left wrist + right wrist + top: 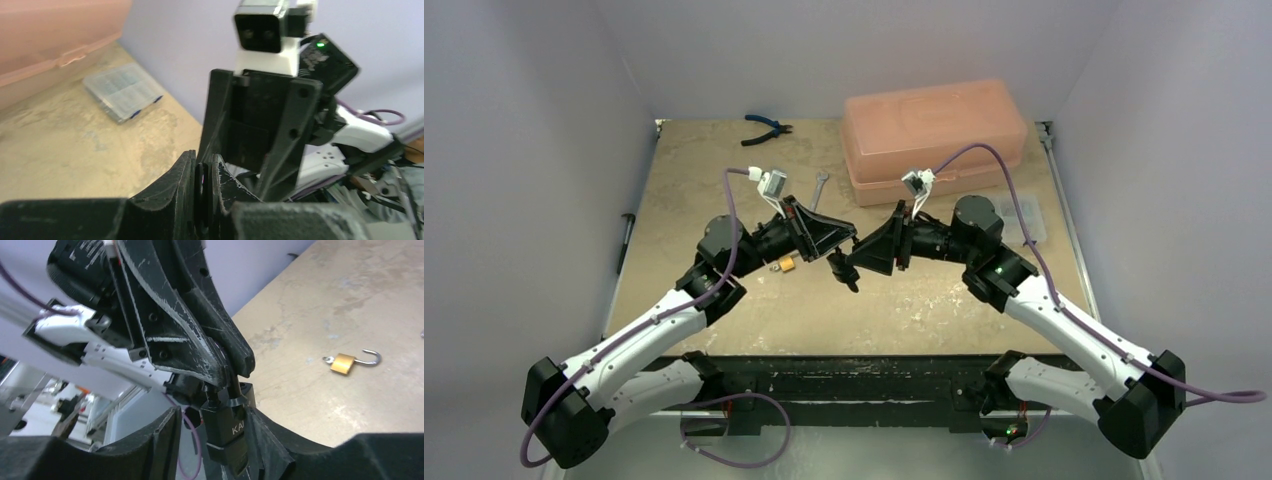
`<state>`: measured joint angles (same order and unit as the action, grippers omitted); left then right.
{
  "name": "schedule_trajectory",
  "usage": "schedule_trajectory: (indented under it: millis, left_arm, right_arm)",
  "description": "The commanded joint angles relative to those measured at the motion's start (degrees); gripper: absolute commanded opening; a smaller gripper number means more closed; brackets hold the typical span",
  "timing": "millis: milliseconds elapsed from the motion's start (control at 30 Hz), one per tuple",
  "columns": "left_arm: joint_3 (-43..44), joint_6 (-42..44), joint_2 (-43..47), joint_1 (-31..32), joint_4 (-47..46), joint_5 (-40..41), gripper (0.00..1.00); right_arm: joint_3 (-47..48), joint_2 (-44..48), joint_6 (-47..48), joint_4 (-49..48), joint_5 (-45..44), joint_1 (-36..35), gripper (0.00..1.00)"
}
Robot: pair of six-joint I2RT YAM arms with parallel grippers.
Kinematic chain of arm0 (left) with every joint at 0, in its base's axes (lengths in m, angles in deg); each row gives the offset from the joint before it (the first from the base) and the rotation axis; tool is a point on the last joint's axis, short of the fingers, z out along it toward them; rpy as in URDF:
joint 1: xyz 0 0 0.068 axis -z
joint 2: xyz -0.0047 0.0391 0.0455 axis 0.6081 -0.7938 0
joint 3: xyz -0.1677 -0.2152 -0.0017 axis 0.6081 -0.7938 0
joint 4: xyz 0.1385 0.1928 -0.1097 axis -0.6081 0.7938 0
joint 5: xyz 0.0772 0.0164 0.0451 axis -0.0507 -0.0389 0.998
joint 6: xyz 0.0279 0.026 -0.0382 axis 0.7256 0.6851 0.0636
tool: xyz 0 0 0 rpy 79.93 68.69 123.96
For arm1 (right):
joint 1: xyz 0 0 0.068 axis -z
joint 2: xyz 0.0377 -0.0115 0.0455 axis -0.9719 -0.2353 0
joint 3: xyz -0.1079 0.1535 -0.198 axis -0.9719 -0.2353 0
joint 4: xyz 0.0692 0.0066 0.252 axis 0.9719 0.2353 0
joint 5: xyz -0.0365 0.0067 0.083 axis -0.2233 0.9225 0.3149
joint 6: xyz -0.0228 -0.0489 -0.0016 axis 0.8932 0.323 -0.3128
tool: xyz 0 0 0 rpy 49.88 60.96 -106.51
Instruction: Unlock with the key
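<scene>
1. Two padlocks are counted: one black padlock (pixel 227 432) and one brass padlock (pixel 344 363), which is laid on the table (pixel 724 190) with its shackle swung open.
2. The black padlock is held above the table between both grippers. In the right wrist view its long axis is near upright.
3. The black padlock's shackle is pinched by the left gripper (pixel 202 161).
4. The right gripper (pixel 212 416) is parted, and a gap is left beside the lock.

My right gripper (pixel 212 420) stands with its jaws apart around a black padlock (pixel 227 437), a gap showing on one side. From above, my left gripper (pixel 239 367) pinches the shackle (pixel 234 387) at the padlock's top. Beyond, a small brass padlock (pixel 344 363) lies on the tan table (pixel 350 300), its shackle swung open.
</scene>
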<state>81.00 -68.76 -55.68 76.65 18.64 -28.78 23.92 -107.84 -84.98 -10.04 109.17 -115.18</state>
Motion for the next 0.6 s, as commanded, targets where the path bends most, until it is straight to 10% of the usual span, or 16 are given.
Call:
schedule_trajectory:
  millis: [0,567]
  left_arm:
    - [2.39,4.55,1.23,0.0,5.12,7.84,0.0]
    - [-4.8,7.45,0.25,-0.17,18.02,29.23,0.0]
  right_arm:
    - [-0.06,2.05,1.46,4.08,-6.66,0.38,0.57]
    - [-4.96,4.17,4.46,17.7,-18.22,0.5,0.63]
